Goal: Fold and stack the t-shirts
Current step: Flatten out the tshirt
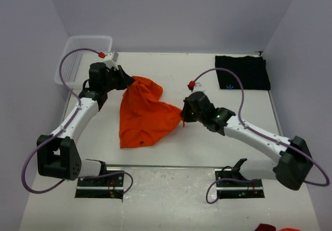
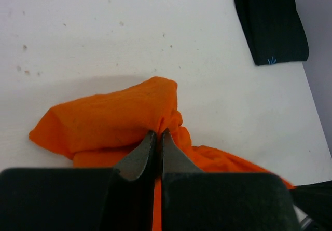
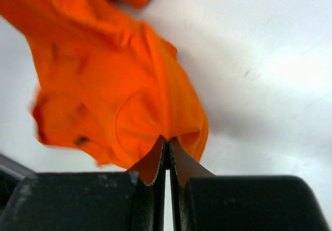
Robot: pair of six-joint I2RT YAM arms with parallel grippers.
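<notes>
The orange t-shirt [image 1: 140, 111] hangs bunched between both grippers over the table's middle, its lower part draped on the table. My left gripper [image 1: 129, 79] is shut on its upper left edge; the left wrist view shows cloth [image 2: 119, 117] pinched at the tips [image 2: 157, 133]. My right gripper [image 1: 182, 114] is shut on its right edge; the right wrist view shows cloth [image 3: 119, 80] pinched at the tips [image 3: 167, 139]. The black t-shirt [image 1: 243, 72] lies folded flat at the back right, also in the left wrist view [image 2: 271, 23].
A white mesh basket [image 1: 78, 59] stands at the back left corner beside the table. Red and orange cloth [image 1: 275, 227] shows at the bottom edge of the top view. The table's right edge [image 1: 274, 111] runs near the black shirt.
</notes>
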